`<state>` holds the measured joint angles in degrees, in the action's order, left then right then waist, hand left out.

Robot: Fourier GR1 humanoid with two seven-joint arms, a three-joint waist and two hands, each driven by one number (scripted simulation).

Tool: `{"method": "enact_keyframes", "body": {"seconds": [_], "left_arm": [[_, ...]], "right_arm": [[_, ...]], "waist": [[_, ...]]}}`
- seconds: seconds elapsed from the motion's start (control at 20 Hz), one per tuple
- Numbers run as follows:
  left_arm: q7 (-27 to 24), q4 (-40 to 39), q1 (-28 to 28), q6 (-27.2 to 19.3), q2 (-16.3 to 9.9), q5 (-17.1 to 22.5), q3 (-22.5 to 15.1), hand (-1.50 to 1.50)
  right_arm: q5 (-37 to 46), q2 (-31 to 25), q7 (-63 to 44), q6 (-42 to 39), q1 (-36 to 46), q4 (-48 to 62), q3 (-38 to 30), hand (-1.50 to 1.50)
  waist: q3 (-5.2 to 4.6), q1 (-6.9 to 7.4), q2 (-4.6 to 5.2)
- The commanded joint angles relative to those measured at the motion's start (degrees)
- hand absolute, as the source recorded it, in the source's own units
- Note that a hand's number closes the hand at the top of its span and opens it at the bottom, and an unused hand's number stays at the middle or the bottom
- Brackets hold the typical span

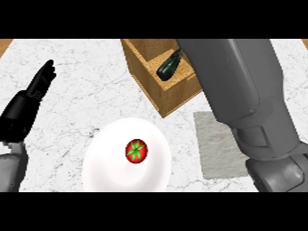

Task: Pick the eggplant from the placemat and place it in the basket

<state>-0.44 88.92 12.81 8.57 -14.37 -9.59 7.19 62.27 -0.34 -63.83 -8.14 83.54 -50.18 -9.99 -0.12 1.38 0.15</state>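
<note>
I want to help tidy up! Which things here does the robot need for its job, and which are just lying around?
For the job: eggplant, inside the wooden basket; grey placemat; right arm reaching over the basket.

Just lying around: white plate; tomato on it; left hand, resting open.

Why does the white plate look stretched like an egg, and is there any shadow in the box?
Head view: the plate looks taller than wide, stretched by the steep downward look; the tomato shows sharp; the basket is bright inside, not shading the eggplant.
</note>
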Motion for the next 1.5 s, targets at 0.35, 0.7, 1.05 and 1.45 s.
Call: {"method": "enact_keyframes", "body": {"seconds": [0.35, 0.7, 1.05, 1.45], "left_arm": [[0.8, 1.5, -1.5, -1.0, 1.2, -1.2, -1.0, 0.0], [-2.8, 0.8, -3.3, -0.5, 0.9, -1.2, -0.4, 0.0], [-1.2, 0.2, -2.3, -0.2, 0.5, -0.4, 0.5, 0.0], [-1.5, -0.7, -1.9, -0.6, -1.1, -0.5, 2.5, 0.0]], "right_arm": [[-3.5, 0.3, -4.7, -5.3, 2.9, 8.7, -2.7, -1.5], [-4.2, -0.7, -0.6, 0.9, 2.9, 7.9, -4.7, -1.5], [1.1, -1.6, -2.0, 21.9, 2.7, 0.0, -7.4, -1.5], [7.3, -4.4, -4.1, 28.1, -7.9, -14.4, -10.4, -1.5]], "waist": [[0.09, -0.5, -0.19], [0.08, -0.67, -0.12], [0.05, -0.73, -0.08], [0.15, -3.28, -0.89]]}}
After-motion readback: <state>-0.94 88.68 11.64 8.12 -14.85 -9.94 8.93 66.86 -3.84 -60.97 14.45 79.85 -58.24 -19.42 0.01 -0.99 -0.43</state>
